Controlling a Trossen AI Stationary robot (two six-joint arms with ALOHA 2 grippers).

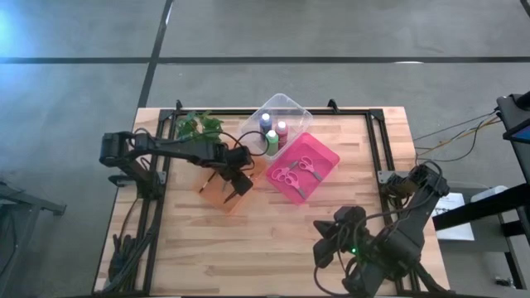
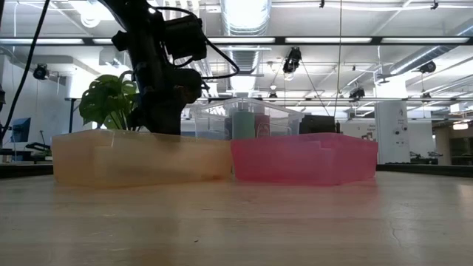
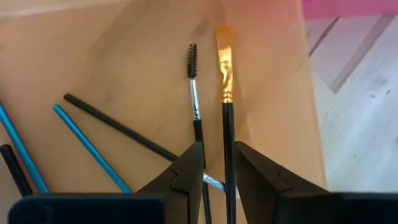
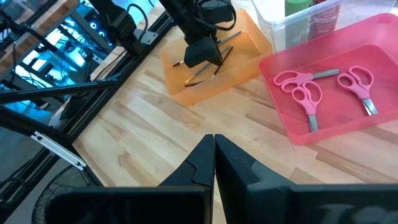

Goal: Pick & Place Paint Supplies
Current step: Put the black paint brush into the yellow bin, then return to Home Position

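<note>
Open table front (image 1: 248, 248); three trays (touching) (image 1: 302, 170) crowding the back.

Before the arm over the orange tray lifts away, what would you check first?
1. Left gripper fingers parted: ok, slightly apart.
2. Gold-tipped brush free of the fingers: cannot tell, it lies between them.
3. Brush inside the orange tray: ok.
4. Scissors in the pink tray: ok.
5. Bottles in the clear tray: ok.
6. Right gripper away from the trays: ok, shut.
</note>
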